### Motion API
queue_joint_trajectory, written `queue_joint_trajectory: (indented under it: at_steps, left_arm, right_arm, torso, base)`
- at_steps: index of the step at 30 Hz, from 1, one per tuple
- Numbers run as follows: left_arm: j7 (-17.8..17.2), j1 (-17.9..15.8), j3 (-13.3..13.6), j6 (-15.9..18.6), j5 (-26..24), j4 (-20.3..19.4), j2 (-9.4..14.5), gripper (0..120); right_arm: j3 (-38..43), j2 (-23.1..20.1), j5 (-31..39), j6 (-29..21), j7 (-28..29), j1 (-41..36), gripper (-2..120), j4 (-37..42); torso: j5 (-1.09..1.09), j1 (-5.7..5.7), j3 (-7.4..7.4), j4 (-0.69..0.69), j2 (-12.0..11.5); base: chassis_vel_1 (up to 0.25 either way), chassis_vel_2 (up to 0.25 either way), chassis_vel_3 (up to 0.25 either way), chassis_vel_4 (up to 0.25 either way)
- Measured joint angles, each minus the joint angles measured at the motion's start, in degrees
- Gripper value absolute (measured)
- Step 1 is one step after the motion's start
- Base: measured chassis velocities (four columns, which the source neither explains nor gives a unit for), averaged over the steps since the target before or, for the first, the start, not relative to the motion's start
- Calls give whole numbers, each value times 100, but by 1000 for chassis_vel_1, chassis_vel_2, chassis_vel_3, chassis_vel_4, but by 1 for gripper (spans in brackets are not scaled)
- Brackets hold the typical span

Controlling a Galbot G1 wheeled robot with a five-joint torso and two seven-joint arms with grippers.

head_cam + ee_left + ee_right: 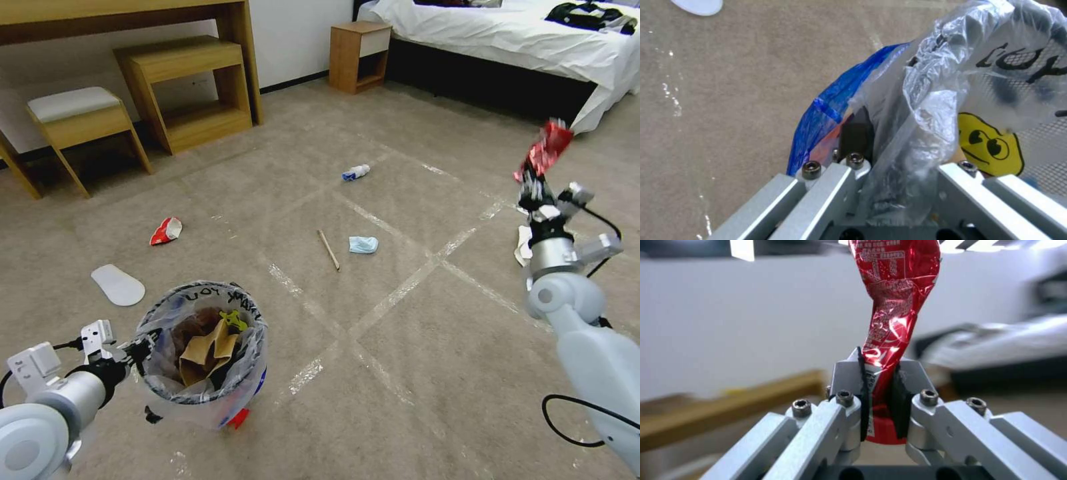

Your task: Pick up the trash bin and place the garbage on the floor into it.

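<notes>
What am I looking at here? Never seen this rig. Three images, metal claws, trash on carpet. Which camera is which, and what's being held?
It's a wheeled robot with two arms, each ending in a gripper. The wide picture comes from its head camera, looking down at the floor. The other two come from cameras on each wrist, looking along the metal fingers.

The left gripper is shut on the rim of the trash bin, pinching its clear plastic liner; the left wrist picture shows that grip close up. The right gripper is raised and shut on a crushed red can.

On the carpet lie a crumpled red-and-white piece of trash, a wooden stick, a light-blue mask, a white-blue bottle and a white tissue.
</notes>
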Motion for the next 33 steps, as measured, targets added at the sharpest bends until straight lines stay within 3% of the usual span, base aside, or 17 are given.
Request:
queue_joint_trajectory:
  at_steps: [8, 17, 26, 28, 33]
  left_arm:
    - [-9, -14, -19, -37, -141, -60, 11, 0]
    - [55, -117, 98, -70, -125, 65, -21, 0]
    - [62, -203, 151, -73, -108, 218, -24, 0]
    - [66, -209, 145, -73, -109, 249, -30, 0]
    - [64, -199, 145, -73, -108, 254, -61, 0]
  right_arm:
    - [-531, -319, 302, -108, -849, 23, 9, 1055]
    - [-1789, -404, 56, -109, -1340, 568, 9, 1336]
    - [-3676, 26, -182, -97, -1399, 1597, 9, 1146]
    - [-4401, 270, -309, -73, -1390, 1924, 9, 968]
    - [-5074, 657, -442, -17, -1380, 2201, 9, 633]
  torso:
    - [1, 0, 0, 0, 0]
    - [1, 0, 0, 0, 0]
    - [-1, 0, 0, 1, 0]
    - [-1, 0, 0, 1, 0]
    - [-1, 0, 1, 1, 0]
  base:
    - [0, 0, 0, 0]
    - [0, 0, 0, 0]
    - [0, 0, 0, 0]
    - [0, 0, 0, 0]
    - [0, 0, 0, 0]
